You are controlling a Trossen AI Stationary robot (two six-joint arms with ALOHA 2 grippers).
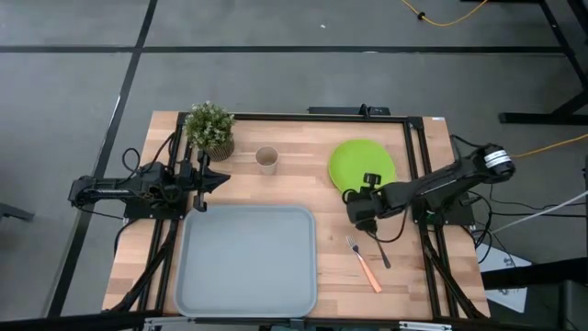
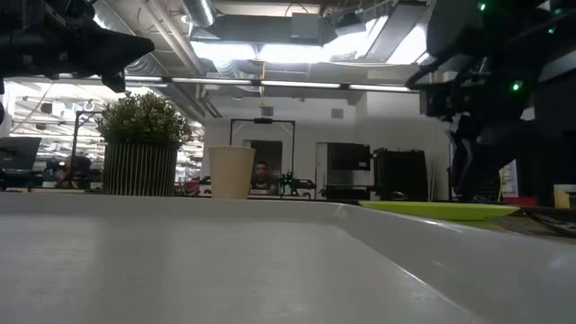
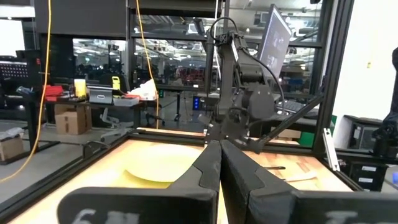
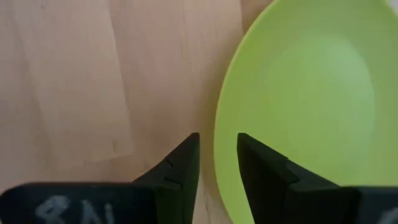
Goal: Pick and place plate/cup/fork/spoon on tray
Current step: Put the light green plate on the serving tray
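Note:
The lime-green plate (image 1: 363, 164) lies flat on the table at the far right; it also shows in the right wrist view (image 4: 305, 106). My right gripper (image 1: 365, 197) points down over the plate's near-left edge and is open by a narrow gap (image 4: 217, 146), one finger over the wood and one over the plate. My left gripper (image 1: 200, 180) is shut and empty (image 3: 219, 149) beside the tray's far-left corner. The tan cup (image 1: 266, 160) stands upright behind the grey-blue tray (image 1: 246, 290). The orange-handled fork (image 1: 366, 264) and the dark spoon (image 1: 379, 251) lie on the table to the tray's right. My right gripper's fingers (image 4: 180, 165) stand on either side of the plate's rim (image 4: 219, 134) from above, pointing down. Whether they touch the rim, I cannot tell. The plate lies flat on the table.
A potted green plant (image 1: 209, 129) stands at the far left, close to my left gripper. A black frame rail (image 1: 413, 165) runs along the table's right side next to the plate. Bare wood shows between cup and plate.

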